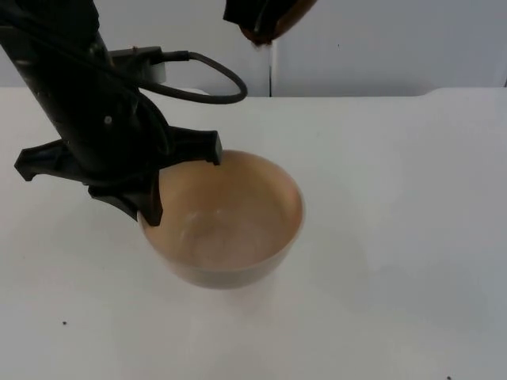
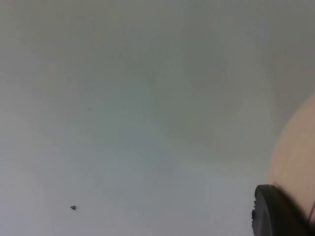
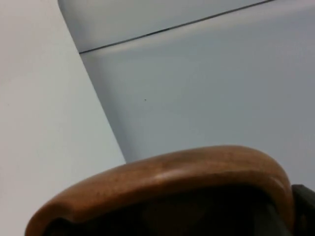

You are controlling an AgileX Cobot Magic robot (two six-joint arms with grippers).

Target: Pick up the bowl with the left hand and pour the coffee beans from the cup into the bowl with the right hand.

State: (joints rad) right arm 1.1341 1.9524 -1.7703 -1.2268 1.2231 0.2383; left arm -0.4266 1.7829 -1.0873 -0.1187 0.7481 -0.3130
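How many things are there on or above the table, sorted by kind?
Bowls: 1, the tan bowl, held at its rim by the left gripper.
Cups: 1, the brown wooden cup, at the right gripper.
Total: 2.

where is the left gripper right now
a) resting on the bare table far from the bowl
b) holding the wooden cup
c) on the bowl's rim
c) the left gripper sits on the near-left rim of the beige bowl, a finger on either side of the wall.
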